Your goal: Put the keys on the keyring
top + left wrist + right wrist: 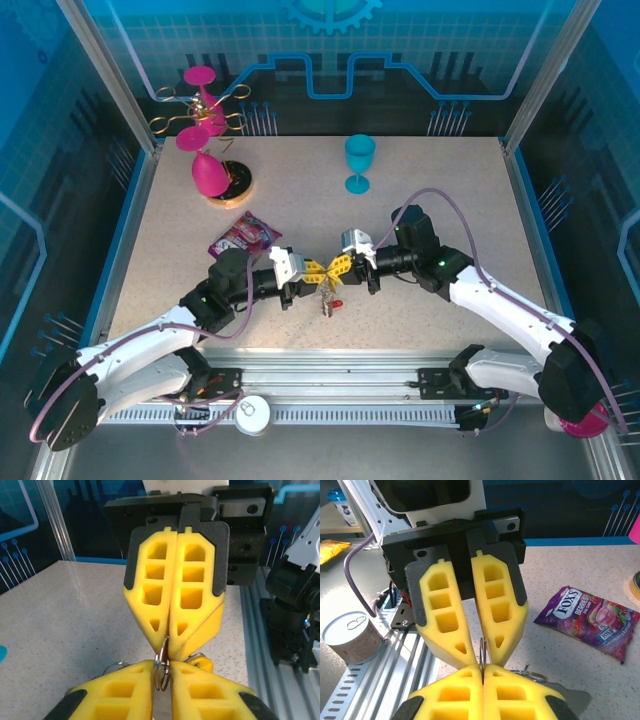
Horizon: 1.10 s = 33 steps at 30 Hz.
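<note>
Both grippers meet tip to tip above the table's middle. A small silver split keyring point(156, 672) stands on edge between them. My right gripper point(482, 667) is shut on the keyring point(481, 650), its yellow pads pressed together on the ring's edge. The fingers of my left gripper point(161, 667) stand slightly apart, with the ring in the narrow gap between them. Small metal keys point(325, 297) and a red clip point(337, 303) hang below the meeting point. In the top view my left gripper point(320, 271) and right gripper point(334, 268) point at each other.
A purple candy bag point(243, 235) lies just behind the left arm. A blue goblet point(359, 160) stands at the back. Pink goblets on a wire rack point(205, 130) stand over a round disc point(238, 180) at the back left. A tin can point(351, 637) sits beyond the near rail.
</note>
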### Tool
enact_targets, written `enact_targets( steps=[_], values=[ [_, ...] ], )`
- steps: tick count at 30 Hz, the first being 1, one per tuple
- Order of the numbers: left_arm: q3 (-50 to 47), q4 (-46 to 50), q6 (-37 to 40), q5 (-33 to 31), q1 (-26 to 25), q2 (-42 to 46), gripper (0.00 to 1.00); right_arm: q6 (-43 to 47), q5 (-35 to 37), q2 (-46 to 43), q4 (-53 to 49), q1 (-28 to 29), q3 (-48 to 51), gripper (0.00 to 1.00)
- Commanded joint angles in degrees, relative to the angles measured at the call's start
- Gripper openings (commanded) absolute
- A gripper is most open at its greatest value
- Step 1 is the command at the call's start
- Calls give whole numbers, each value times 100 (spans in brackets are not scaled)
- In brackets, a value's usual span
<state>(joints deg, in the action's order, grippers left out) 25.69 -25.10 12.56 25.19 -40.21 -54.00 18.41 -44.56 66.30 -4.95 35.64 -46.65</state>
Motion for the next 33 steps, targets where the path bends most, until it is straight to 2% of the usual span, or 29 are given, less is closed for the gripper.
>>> enact_targets(
  steps=[1, 5, 14, 22, 26, 33],
  values=[
    [263, 474, 368, -153, -51, 95, 21, 404, 306, -38, -698, 114, -339, 0],
    [422, 1050, 639, -234, -53, 144, 19, 759, 670, 0, -1497, 204, -764, 0],
    [541, 1206, 698, -87, -51, 74, 17, 1376, 1459, 280, -2617, 534, -1410, 0],
    [569, 1213, 713, 68, -52, -46, 14, 1539, 1770, 478, -2808, 756, -1696, 0],
    [619, 1237, 722, 145, -54, -137, 3, 1543, 1775, 541, -2813, 844, -1810, 0],
    [675, 1426, 873, 177, -52, -148, 0, 1420, 1579, 409, -2722, 832, -1797, 0]
  ],
)
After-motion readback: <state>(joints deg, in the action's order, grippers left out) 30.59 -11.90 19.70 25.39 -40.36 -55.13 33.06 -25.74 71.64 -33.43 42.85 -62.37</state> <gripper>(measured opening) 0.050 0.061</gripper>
